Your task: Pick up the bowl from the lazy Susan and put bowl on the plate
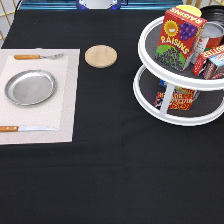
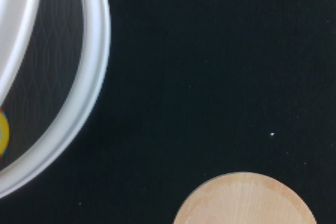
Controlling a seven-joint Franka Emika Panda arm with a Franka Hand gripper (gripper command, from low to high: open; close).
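The white two-tier lazy Susan (image 1: 139, 89) stands at the exterior view's right, loaded with a raisins box (image 1: 179, 37), a can and other packets. The black bowl shows behind them, at the top right. The silver metal plate (image 1: 30, 87) lies empty on a pale placemat (image 1: 67, 100) at the exterior view's left. The gripper does not show in the exterior view. The wrist view shows a stretch of the lazy Susan's white rim (image 2: 90, 100), the black cloth and part of the wooden disc (image 2: 247, 200).
A pale wooden disc (image 1: 100, 55) lies on the black tablecloth between the placemat and the lazy Susan. A fork (image 1: 37, 56) lies above the plate and a knife (image 1: 25, 128) below it, both on the placemat.
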